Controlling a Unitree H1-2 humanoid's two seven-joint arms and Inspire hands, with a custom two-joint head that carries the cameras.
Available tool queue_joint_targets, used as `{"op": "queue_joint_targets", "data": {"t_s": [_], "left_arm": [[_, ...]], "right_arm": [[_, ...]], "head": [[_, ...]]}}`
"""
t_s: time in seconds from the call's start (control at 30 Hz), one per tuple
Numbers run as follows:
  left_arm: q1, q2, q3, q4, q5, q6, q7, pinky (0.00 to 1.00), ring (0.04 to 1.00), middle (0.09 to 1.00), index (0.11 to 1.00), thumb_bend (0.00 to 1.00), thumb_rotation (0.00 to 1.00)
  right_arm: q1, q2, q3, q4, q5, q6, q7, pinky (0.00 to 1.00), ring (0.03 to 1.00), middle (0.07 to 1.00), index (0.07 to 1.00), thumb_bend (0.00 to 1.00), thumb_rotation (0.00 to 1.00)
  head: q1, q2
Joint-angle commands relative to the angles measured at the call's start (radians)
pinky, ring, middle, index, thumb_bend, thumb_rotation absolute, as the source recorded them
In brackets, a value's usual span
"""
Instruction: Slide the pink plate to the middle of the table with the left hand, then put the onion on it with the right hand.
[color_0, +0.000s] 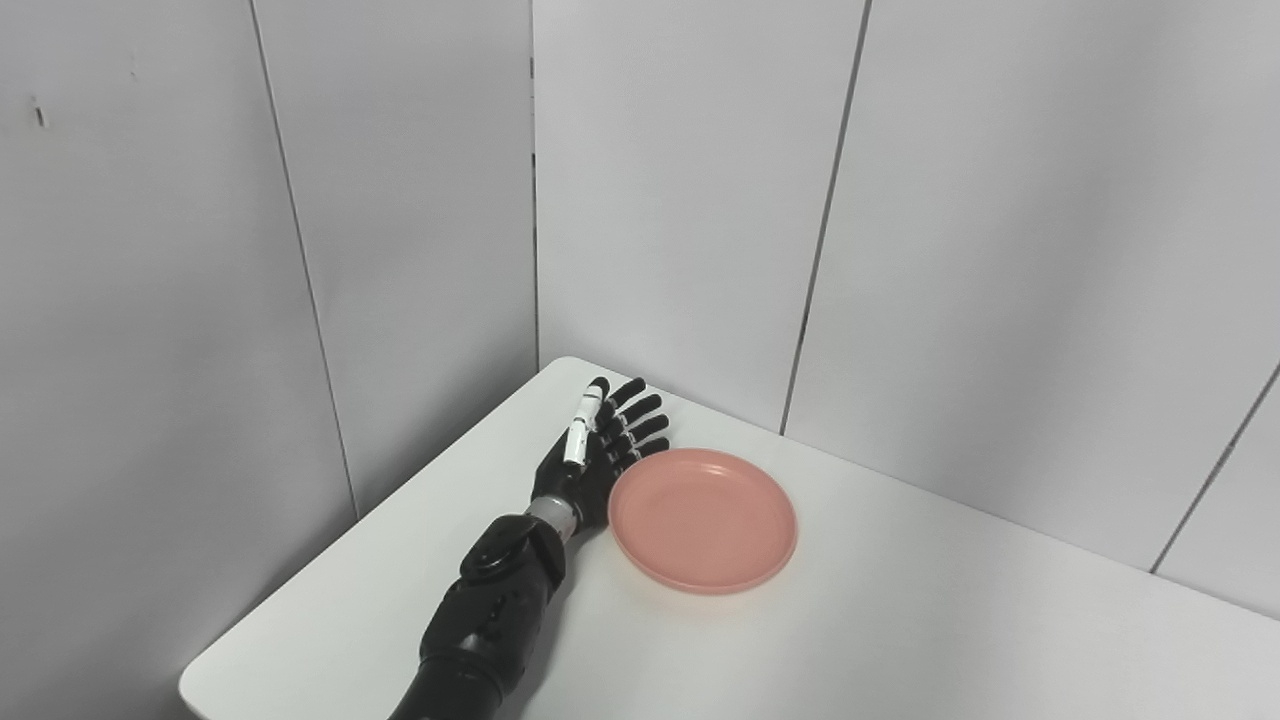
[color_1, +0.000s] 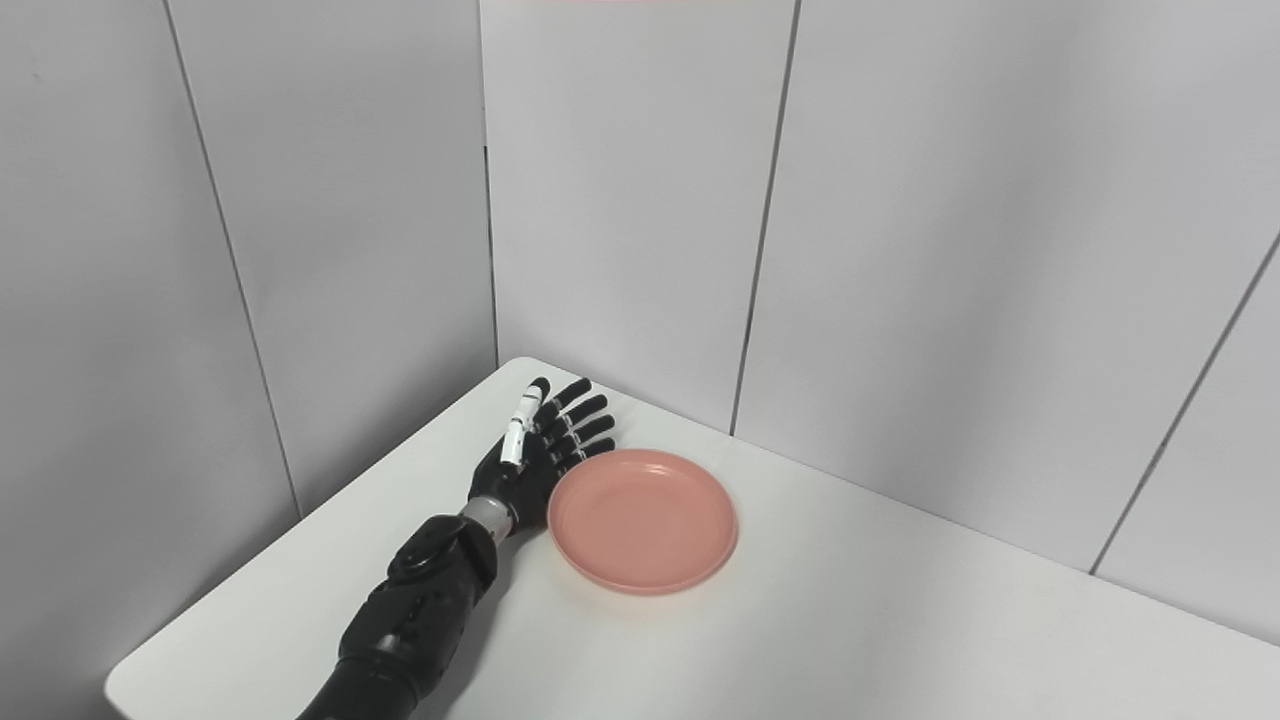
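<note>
A round pink plate (color_0: 702, 518) lies on the white table (color_0: 900, 620) near its far left corner, with nothing on it. My left hand (color_0: 598, 445) stands on edge just left of the plate, fingers straight and spread, pointing away from me; its palm side is against the plate's left rim. The hand holds nothing. The same plate (color_1: 642, 519) and left hand (color_1: 540, 442) show in the right eye view. No onion is in view, and my right hand is out of both pictures.
Grey wall panels (color_0: 700, 200) close in the table on the left and behind, meeting in a corner just beyond my left hand. The table's left edge (color_0: 380, 510) runs diagonally close to my forearm (color_0: 490, 610).
</note>
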Motion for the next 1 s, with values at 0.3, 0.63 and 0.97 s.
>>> {"op": "queue_joint_targets", "data": {"t_s": [0.3, 0.63, 0.97], "left_arm": [[0.037, -0.046, -0.038, 0.021, 0.015, 0.076, -0.014, 0.82, 0.844, 0.855, 0.845, 0.40, 1.00], [0.049, -0.071, -0.092, -0.068, 0.053, 0.132, 0.023, 0.81, 0.841, 0.856, 0.849, 0.39, 1.00], [0.075, -0.108, -0.110, -0.163, 0.057, 0.184, 0.041, 0.83, 0.842, 0.857, 0.852, 0.39, 1.00]], "right_arm": [[0.027, 0.004, 0.021, -0.016, -0.001, -0.021, 0.022, 1.00, 1.000, 1.000, 1.000, 0.39, 0.96], [0.055, 0.028, 0.041, -0.159, -0.007, 0.105, -0.012, 1.00, 1.000, 1.000, 1.000, 0.21, 1.00], [0.072, 0.054, 0.056, -0.241, -0.028, 0.159, -0.036, 1.00, 1.000, 1.000, 1.000, 0.14, 1.00]], "head": [[-0.081, 0.039], [-0.149, 0.084], [-0.217, 0.132]]}}
